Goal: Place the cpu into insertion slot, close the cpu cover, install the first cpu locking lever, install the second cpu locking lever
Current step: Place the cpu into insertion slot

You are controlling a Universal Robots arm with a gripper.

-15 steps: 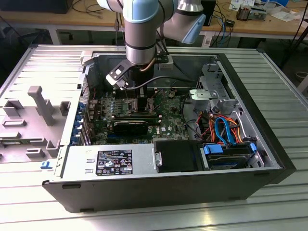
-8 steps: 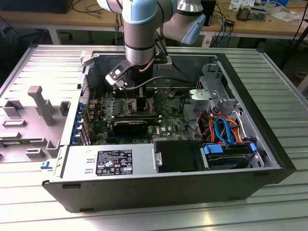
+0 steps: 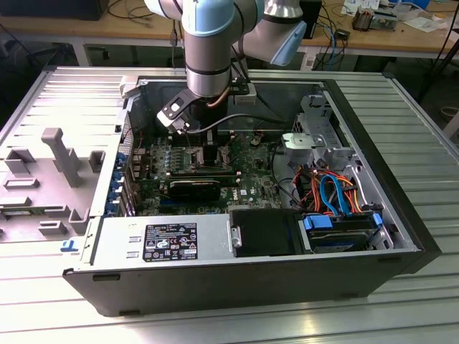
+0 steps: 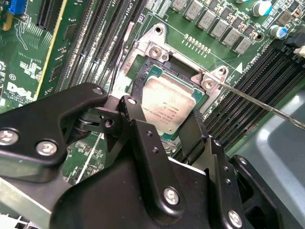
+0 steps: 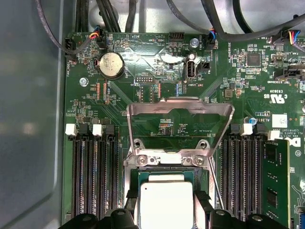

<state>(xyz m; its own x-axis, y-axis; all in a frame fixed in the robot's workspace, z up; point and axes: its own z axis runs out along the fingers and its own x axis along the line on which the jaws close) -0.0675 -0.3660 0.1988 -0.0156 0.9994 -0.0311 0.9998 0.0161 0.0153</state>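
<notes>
The cpu (image 5: pixel 164 206) (image 4: pixel 167 101), a silver square chip, lies low in the insertion slot (image 5: pixel 167 161) (image 4: pixel 143 52) on the green board. My gripper (image 5: pixel 165 202) (image 4: pixel 162 119) (image 3: pixel 206 140) hangs right over it. A black finger (image 5: pixel 129 202) (image 4: pixel 127 109) presses each of two opposite edges of the chip. The cpu cover (image 5: pixel 180 107), a silver frame, stands tilted up and open behind the slot. A thin locking lever (image 4: pixel 257 102) sticks out loose beside the slot.
Long black memory slots (image 5: pixel 93 176) flank the socket, with a green module (image 5: pixel 276 181) in one. A coin battery (image 5: pixel 110 64) and cables (image 5: pixel 209 19) sit beyond the cover. In the exterior view the case holds a power supply (image 3: pixel 161 240) and a drive bay (image 3: pixel 341 229).
</notes>
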